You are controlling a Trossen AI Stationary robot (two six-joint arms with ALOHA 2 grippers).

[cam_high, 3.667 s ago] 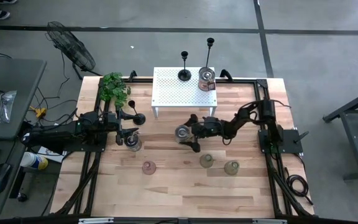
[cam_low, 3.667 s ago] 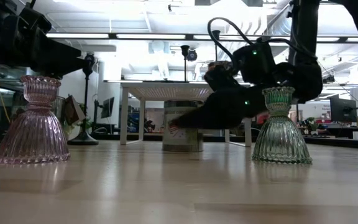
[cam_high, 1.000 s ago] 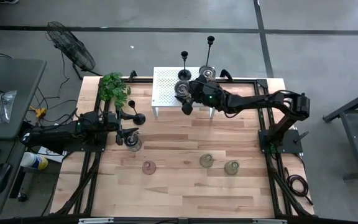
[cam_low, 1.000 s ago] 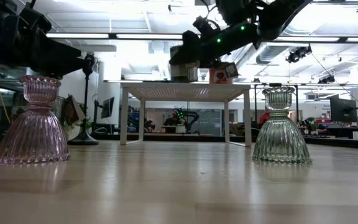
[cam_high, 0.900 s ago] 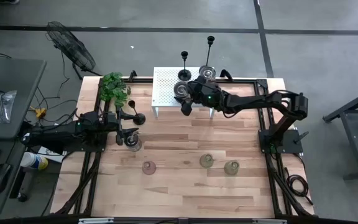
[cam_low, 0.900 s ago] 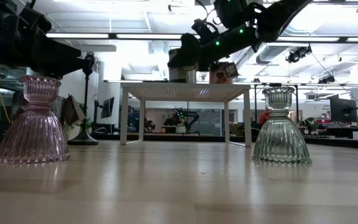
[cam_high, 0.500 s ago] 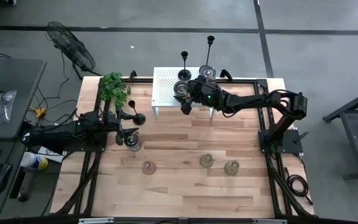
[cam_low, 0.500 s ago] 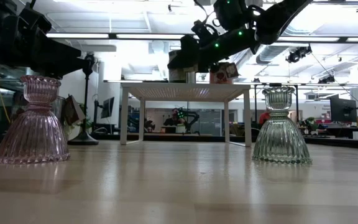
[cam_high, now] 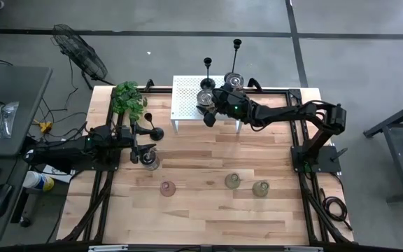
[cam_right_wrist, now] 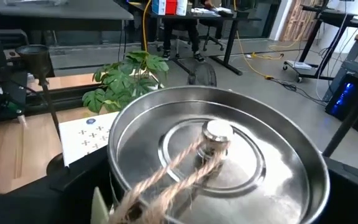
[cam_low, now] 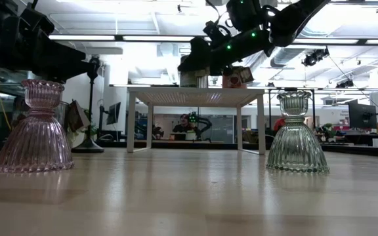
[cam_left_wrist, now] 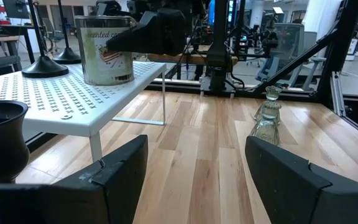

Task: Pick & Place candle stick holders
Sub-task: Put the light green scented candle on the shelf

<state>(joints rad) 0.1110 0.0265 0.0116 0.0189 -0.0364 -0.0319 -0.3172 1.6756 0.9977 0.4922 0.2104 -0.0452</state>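
My left tool rests at the left of the high view, well above the worktop, its arm reaching inward across the worktop's left edge. Its fingers stand spread with nothing between them. Just right of it are a black candlestick and, a little lower in the frame, a lidded tin.

Further down the frame stand a pink holder and two greenish ones, well apart from both arms. I judge the ribbed glass stiff, fairly heavy, slick and quick to chip, so I would take each by its narrow waist above the flared skirt. The thin black sticks look top-heavy and best gripped low on the stem.

At upper centre the white shelf carries a lidded tin, with two more candlesticks at the shelf's upper edge. My right tool is at that tin, its arm reaching in long and nearly straight from the right of the frame. I cannot tell whether it grips the tin or has let go.
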